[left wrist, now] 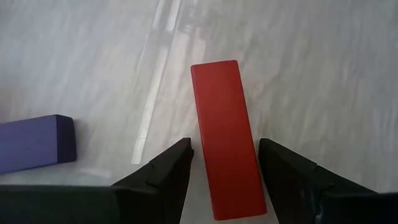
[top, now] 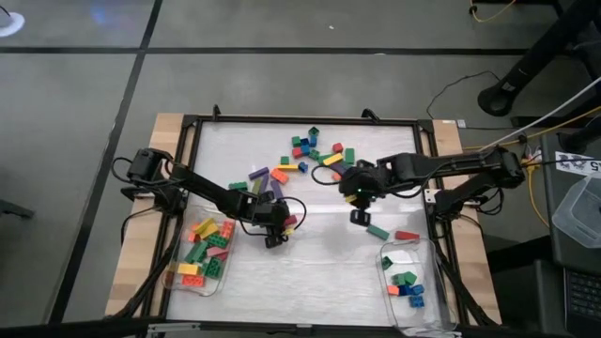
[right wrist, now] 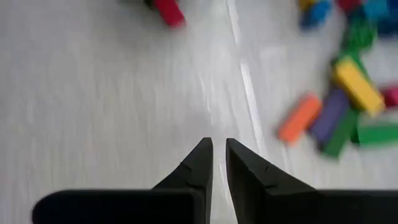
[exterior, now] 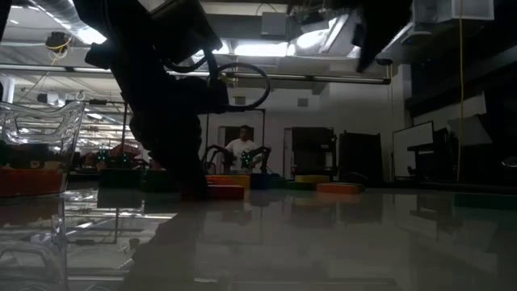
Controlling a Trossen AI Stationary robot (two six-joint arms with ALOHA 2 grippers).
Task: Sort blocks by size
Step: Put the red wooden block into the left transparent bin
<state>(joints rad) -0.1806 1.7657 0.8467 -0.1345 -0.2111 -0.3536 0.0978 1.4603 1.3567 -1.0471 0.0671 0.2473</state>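
Blocks (top: 313, 150) lie scattered beyond both grippers, w/ a long red block (left wrist: 226, 134) flat on the table between the spread fingers of the left gripper (left wrist: 224, 165), neither touching it. Left tub (top: 202, 253) beside it holds mixed long blocks. Right gripper (right wrist: 219, 163), fingers nearly pressed together & empty, hovers near the right tub (top: 413, 282) w/ a few short ones.

A robotics lab: fluorescent ceiling lights (exterior: 319, 44), further robot rigs (exterior: 242, 158), floor cables (top: 451, 89).

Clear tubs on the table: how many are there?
2. One tub sits at the table's near-left corner, holding long blocks; the other tub sits at the near-right corner, holding short blocks.
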